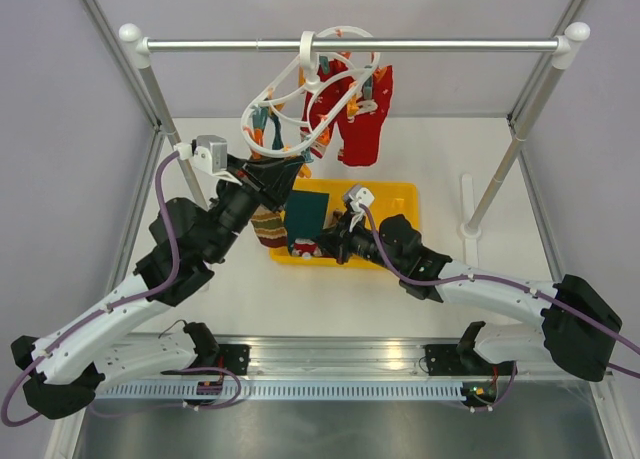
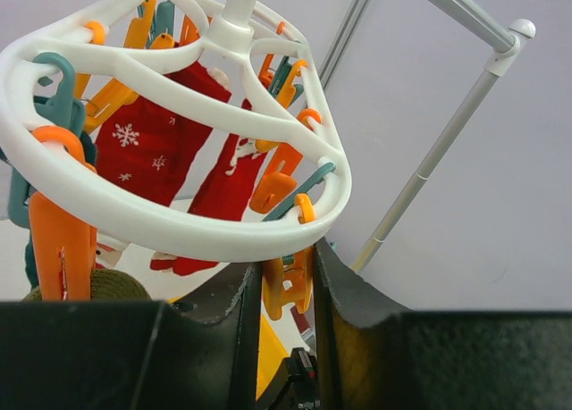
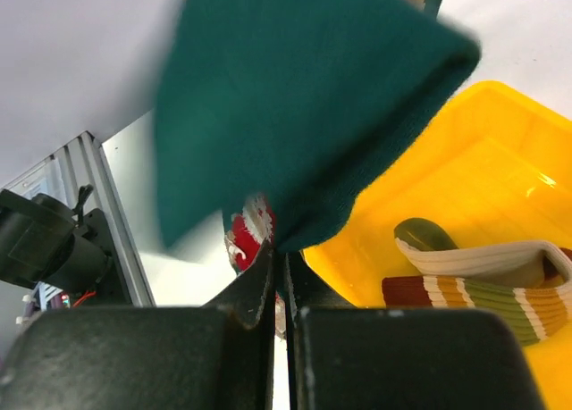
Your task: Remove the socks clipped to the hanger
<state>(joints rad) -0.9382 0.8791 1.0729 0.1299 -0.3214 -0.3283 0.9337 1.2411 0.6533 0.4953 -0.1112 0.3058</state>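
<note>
From above, the hanger hangs by its hook on the metal rail. Two red socks are clipped at its right side. The left gripper is raised to the ring's lower edge, and a hanging striped sock dangles just beneath it. The right gripper sits low over the yellow tray and holds a dark teal sock.

In the left wrist view, the white ring fills the upper frame, with the snowflake-printed red socks behind it. The black fingers are closed on an orange peg hanging from the ring's near edge.

In the right wrist view, the jaws are pressed together and pinch the lower edge of the teal sock. A banded sock lies inside the tray behind.
</note>
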